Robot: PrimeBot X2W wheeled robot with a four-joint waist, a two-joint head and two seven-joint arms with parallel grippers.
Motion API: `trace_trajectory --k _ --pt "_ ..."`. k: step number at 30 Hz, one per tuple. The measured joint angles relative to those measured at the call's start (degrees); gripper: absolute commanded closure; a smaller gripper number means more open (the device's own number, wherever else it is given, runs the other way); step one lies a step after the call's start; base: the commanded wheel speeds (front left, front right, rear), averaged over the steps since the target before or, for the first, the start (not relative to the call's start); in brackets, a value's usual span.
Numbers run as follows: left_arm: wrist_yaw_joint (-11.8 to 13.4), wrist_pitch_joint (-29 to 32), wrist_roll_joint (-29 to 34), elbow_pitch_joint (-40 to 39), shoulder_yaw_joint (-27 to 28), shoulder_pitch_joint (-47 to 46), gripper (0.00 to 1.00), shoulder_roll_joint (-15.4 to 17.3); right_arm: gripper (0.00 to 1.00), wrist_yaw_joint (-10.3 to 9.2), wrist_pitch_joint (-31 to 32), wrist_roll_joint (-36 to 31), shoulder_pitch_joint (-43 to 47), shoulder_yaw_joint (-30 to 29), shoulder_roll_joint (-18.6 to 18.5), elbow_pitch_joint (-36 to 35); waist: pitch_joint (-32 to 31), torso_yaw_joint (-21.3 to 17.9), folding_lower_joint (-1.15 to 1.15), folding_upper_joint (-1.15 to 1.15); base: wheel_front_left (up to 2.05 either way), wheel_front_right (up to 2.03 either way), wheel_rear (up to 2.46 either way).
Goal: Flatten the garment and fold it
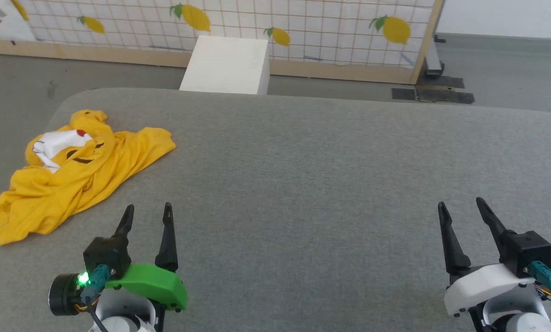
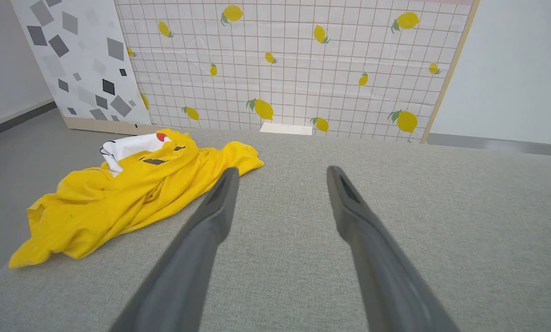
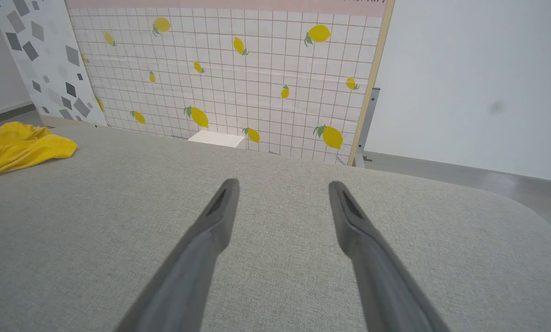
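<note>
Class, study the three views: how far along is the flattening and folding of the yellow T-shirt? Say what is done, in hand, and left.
Done: nothing; the garment lies crumpled at the left edge of the grey surface. In hand: nothing; the left gripper and right gripper stand open and empty, clear of the cloth. Left: grasp it, spread it flat, fold it.

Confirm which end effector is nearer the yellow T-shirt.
Left. The left end effector sits open just right of the crumpled T-shirt, not touching. The right end effector is open far across the grey surface.
</note>
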Motion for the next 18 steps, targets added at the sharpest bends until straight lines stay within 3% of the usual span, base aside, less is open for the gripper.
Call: trace_trajectory --k 18 --pt "-0.03 -2.03 -3.11 0.73 -0.14 0.03 0.0 -0.01 0.0 0.0 -2.25 -0.18 -0.98 1.92 0.0 0.97 0.42 7.03 0.0 0.0 0.0 0.0 0.0"
